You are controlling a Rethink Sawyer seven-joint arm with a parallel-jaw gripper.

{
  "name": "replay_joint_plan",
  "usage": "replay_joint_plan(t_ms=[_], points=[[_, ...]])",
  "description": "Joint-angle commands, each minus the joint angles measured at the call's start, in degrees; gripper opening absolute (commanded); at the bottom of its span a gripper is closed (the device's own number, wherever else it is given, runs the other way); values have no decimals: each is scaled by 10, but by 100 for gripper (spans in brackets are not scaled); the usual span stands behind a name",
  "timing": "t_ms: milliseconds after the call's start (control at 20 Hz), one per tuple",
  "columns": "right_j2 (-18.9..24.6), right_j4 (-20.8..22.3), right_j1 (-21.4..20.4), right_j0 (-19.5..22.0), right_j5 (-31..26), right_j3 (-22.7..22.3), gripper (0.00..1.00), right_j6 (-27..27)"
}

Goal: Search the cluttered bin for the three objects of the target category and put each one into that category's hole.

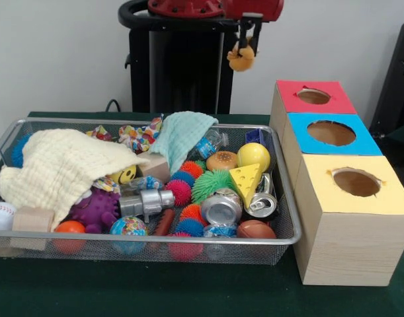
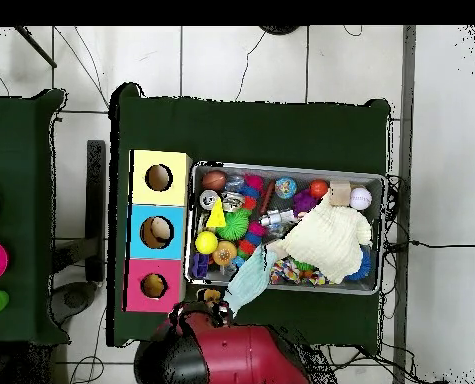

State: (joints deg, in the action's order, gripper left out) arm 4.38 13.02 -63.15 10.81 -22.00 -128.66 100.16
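Observation:
My gripper point(image 1: 244, 45) hangs high at the back, shut on a small orange-yellow toy point(image 1: 241, 60) that dangles from its tips. It is above the table just beyond the far right corner of the wire mesh bin point(image 1: 149, 241) and left of the red-faced hole point(image 1: 313, 96). In the overhead view the gripper point(image 2: 214, 297) with the toy sits just below the bin's bottom rim point(image 2: 286, 168) and right of the red-faced hole point(image 2: 154, 286). The bin holds many toys.
The wooden box also has a blue-faced hole point(image 1: 331, 133) and a yellow-faced hole point(image 1: 356, 182). In the bin lie a yellow cloth point(image 1: 59, 165), a teal cloth point(image 1: 180, 132), a cheese wedge point(image 1: 246, 177), a yellow ball point(image 1: 254, 155), cans point(image 1: 221, 207) and spiky balls point(image 1: 213, 183).

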Motion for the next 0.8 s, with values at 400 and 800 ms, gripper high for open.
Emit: replay_joint_plan(t_ms=[400,800], points=[[-38,-103,109,-119,156,-67,0,223],[-46,-122,163,-142,207,-57,0,228]])
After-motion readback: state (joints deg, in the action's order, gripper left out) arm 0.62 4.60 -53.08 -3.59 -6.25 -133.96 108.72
